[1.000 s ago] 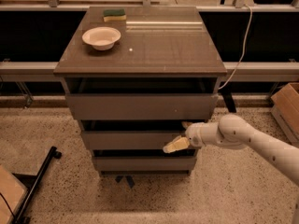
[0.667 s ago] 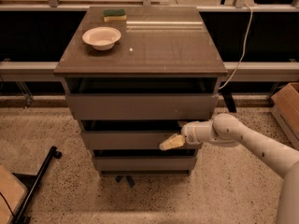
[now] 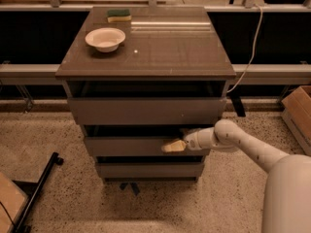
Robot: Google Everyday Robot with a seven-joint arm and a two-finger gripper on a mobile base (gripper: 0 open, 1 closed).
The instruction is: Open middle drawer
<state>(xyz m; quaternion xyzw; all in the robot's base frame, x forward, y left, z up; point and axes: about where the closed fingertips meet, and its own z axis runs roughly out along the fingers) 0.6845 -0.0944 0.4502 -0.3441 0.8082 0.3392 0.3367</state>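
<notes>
The grey-brown cabinet (image 3: 146, 47) has three handleless drawers. The middle drawer (image 3: 126, 146) has a plain flat front and stands slightly out, with a dark gap above it. My gripper (image 3: 172, 145) reaches in from the right on a white arm. Its pale fingers lie against the top edge of the middle drawer's front, right of centre. The top drawer (image 3: 146, 110) has a taller front and also stands a little out. The bottom drawer (image 3: 148, 170) sits below.
A white bowl (image 3: 105, 38) and a green-and-yellow sponge (image 3: 119, 15) sit on the cabinet top. A white cable (image 3: 250, 42) hangs at the right. A cardboard box (image 3: 297, 111) stands on the floor at right. A black bar (image 3: 36, 193) lies at lower left.
My gripper has slid a little to the left along the middle drawer's front. The arm has come closer to the camera. The drawer's position looks about the same.
</notes>
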